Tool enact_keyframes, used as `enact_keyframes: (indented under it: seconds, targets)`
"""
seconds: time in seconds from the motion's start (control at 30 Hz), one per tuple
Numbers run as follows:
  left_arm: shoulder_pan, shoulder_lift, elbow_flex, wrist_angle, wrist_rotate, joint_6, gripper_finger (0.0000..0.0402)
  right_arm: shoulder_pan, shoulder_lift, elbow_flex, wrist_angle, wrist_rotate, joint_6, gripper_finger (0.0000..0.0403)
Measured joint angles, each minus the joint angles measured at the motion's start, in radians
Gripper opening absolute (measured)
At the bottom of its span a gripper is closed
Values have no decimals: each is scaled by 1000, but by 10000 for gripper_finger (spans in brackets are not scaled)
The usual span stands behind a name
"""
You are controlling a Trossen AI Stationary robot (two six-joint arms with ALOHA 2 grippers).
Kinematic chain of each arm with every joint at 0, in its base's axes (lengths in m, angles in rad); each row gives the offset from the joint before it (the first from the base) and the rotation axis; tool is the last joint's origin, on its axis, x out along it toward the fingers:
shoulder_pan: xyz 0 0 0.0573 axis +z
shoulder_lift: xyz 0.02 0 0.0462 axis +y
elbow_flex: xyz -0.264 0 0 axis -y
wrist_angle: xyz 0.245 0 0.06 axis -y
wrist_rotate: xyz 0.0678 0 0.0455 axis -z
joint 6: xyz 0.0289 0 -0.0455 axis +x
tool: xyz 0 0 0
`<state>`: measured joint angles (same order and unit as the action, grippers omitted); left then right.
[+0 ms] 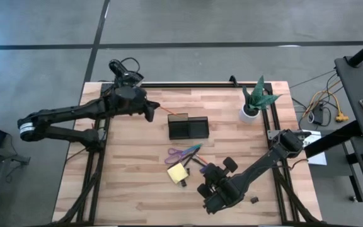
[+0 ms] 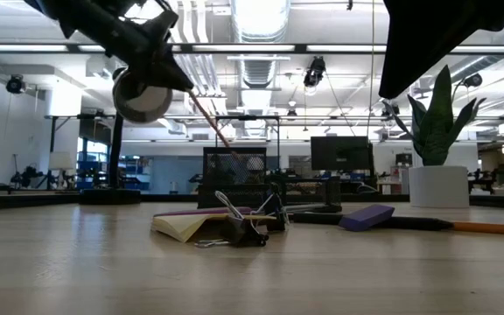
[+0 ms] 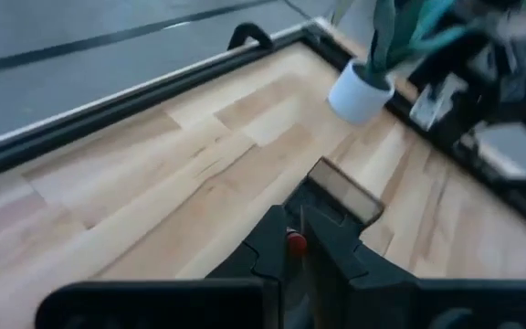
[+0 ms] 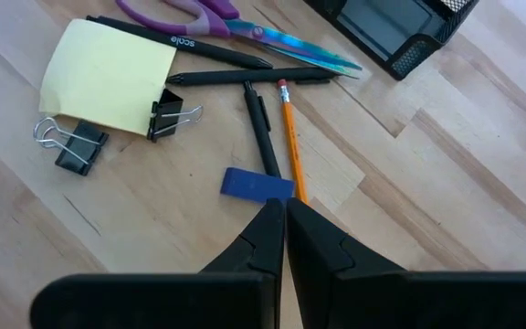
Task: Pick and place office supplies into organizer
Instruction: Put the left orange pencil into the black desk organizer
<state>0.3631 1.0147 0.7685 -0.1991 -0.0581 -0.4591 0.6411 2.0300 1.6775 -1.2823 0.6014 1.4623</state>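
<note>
My left gripper [image 1: 152, 110] is near the table's back, left of centre, raised and shut on a thin reddish pencil [image 2: 213, 118] that slants down toward the dark organizer [image 1: 188, 127]. Whether the pencil's lower end is inside the organizer I cannot tell. On the table in front of the organizer lie purple-handled scissors [image 4: 217, 18], a yellow sticky pad [image 4: 108, 73], two black clips [image 4: 71, 144] [image 4: 173, 117], black pens [image 4: 261, 128], an orange pencil [image 4: 290, 137] and a small blue-purple block [image 4: 257, 185]. My right gripper [image 4: 284, 208] hovers shut above the block and touches nothing. My left gripper pinches the pencil between its two fingers near its red end [image 3: 295, 242], which shows between the fingers. The fingers slant down toward the table's right, roughly along the pencil. The pencil [image 1: 166, 112] is lifted clear of the table and points down from the fingers to the organizer's far left corner.
A potted plant [image 1: 257, 101] stands at the far right. The black base of my left arm stands at the left edge. One small black clip [image 1: 254, 200] lies alone near the front right. Bare wood lies along the table's left and front.
</note>
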Motion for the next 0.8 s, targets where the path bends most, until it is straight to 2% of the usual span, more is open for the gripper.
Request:
enact_keyframes:
  seconds: [0.3,0.6,0.8]
  targets:
    - [-68,71,58,-1,23,176,4,0,0,0,1,-2,0,8]
    - [-108,146,65,-6,22,238,11,-1,0,0,1,-3,1,8]
    - [-123,166,67,8,-48,277,34,-1,0,0,1,-3,0,8]
